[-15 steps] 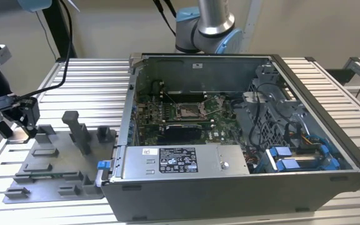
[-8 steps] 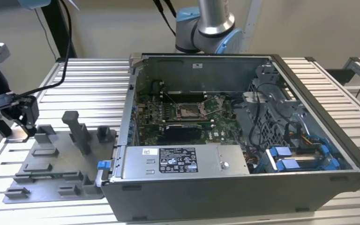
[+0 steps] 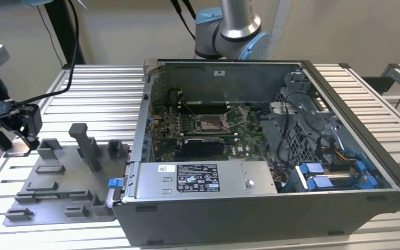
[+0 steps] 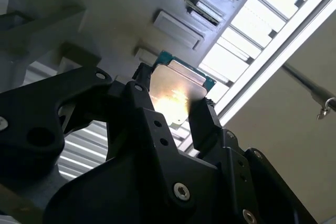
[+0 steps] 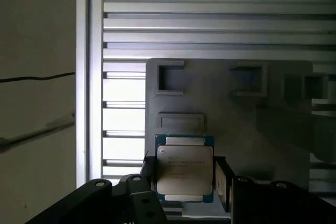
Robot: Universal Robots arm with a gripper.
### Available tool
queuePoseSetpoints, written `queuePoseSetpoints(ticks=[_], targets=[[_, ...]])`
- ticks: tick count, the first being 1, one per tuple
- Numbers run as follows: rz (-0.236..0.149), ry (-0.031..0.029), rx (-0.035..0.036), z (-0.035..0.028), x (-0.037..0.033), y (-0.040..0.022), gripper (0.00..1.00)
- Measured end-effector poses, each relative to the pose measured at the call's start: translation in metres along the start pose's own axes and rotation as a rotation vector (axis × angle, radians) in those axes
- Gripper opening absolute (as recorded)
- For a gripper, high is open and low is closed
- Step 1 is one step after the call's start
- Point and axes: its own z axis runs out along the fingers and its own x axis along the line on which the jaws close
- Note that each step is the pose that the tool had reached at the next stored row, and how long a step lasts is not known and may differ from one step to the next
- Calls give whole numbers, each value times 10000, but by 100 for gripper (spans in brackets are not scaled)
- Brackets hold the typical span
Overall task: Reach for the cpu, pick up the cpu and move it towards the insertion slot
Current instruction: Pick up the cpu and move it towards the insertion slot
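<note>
Gripping the cpu (image 5: 185, 169) by two opposite edges: the gripper (image 5: 185, 184) has its black fingers (image 5: 223, 179) clamped on the chip, one on each side, as seen in both wrist views. The pale metal face with a green border faces the camera in the first wrist view. In the second wrist view the cpu (image 4: 176, 95) catches a bright glare between the fingers (image 4: 202, 119).

Position: in the exterior view the gripper (image 3: 19, 140) sits at the exterior view's far left, mid-height, over the far left corner of the grey fixture plate (image 3: 54, 192), which lies on the slatted metal table (image 3: 102, 88). The chip does not touch the plate but hangs well above it.

The insertion slot (image 3: 210, 123), a shiny metal frame with a dark centre, sits on the green motherboard (image 3: 245, 138) inside the open computer case (image 3: 353, 172), centre frame. It is well apart from the gripper, toward the exterior view's right.
</note>
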Motion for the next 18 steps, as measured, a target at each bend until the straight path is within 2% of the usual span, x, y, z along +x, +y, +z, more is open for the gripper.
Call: queuePoseSetpoints(ticks=[18], targets=[[0,1,0,-88,0,3,0]])
